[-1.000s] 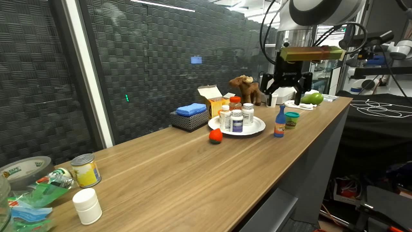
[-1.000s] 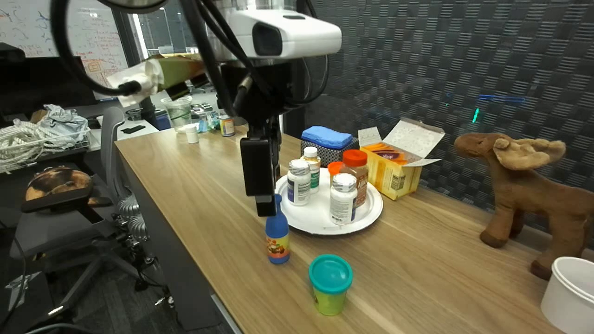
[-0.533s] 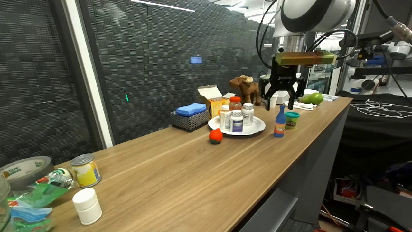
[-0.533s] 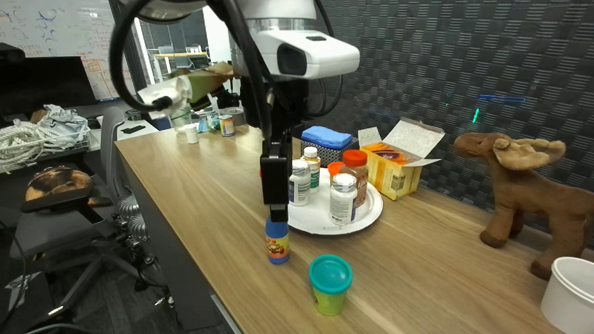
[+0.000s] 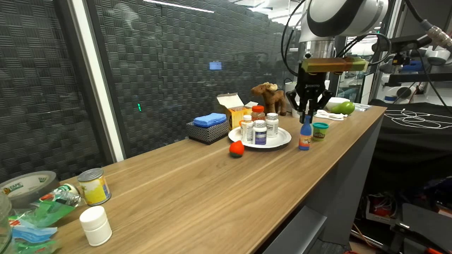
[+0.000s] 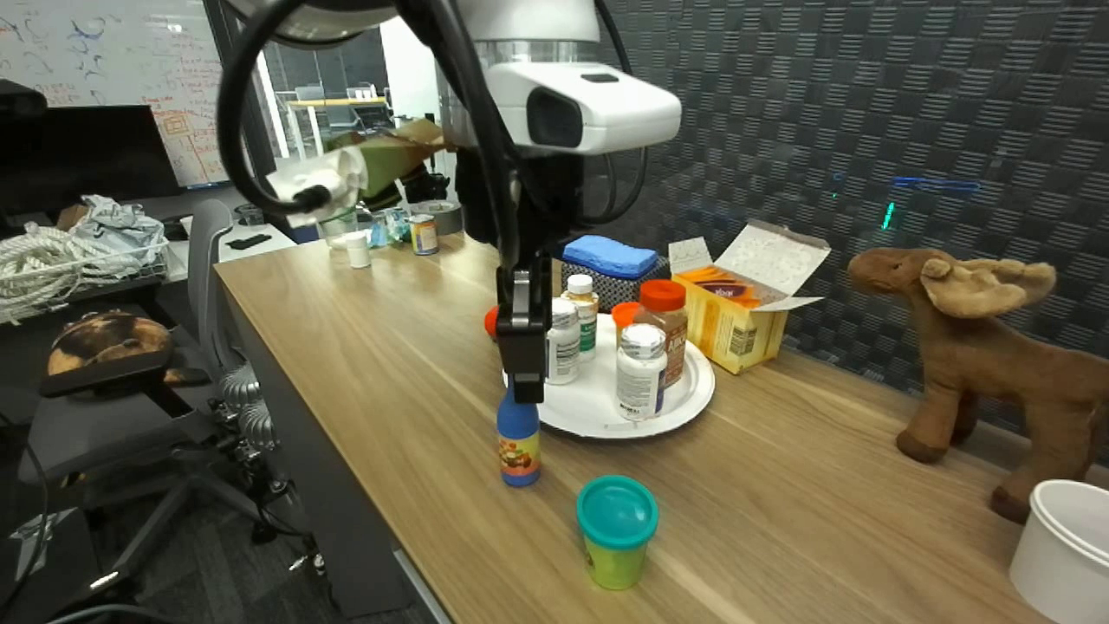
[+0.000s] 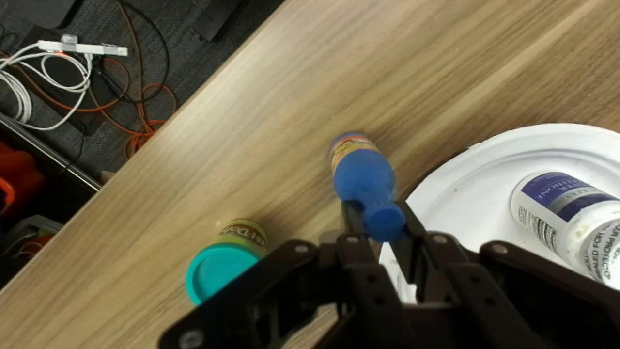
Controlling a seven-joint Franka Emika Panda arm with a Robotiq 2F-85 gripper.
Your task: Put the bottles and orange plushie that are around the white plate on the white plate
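A: What does the hand [image 7: 381, 218] hold?
B: It grips the neck of the blue bottle [image 5: 304, 138]. In an exterior view this bottle is to the right of the white plate [image 5: 283, 138].
A: And the orange plushie [image 5: 236, 148], where is it?
B: It is on the desk [image 5: 197, 187], just beside the plate, on its near side. Several other bottles [image 5: 260, 135] stand on the plate.

In an exterior view, bare counter [image 5: 183, 183] spans the near middle up to the orange plushie [image 5: 236, 149], just beside the white plate [image 5: 284, 137]; bottles [image 5: 260, 137] crowd the plate's middle, its right edge bare; a narrow gap divides it from the blue bottle [image 5: 305, 137], hemmed by the gripper [image 5: 306, 118] at its neck and teal-lidded tub [image 5: 320, 132] at right; boxes [image 5: 207, 132] block the far left.
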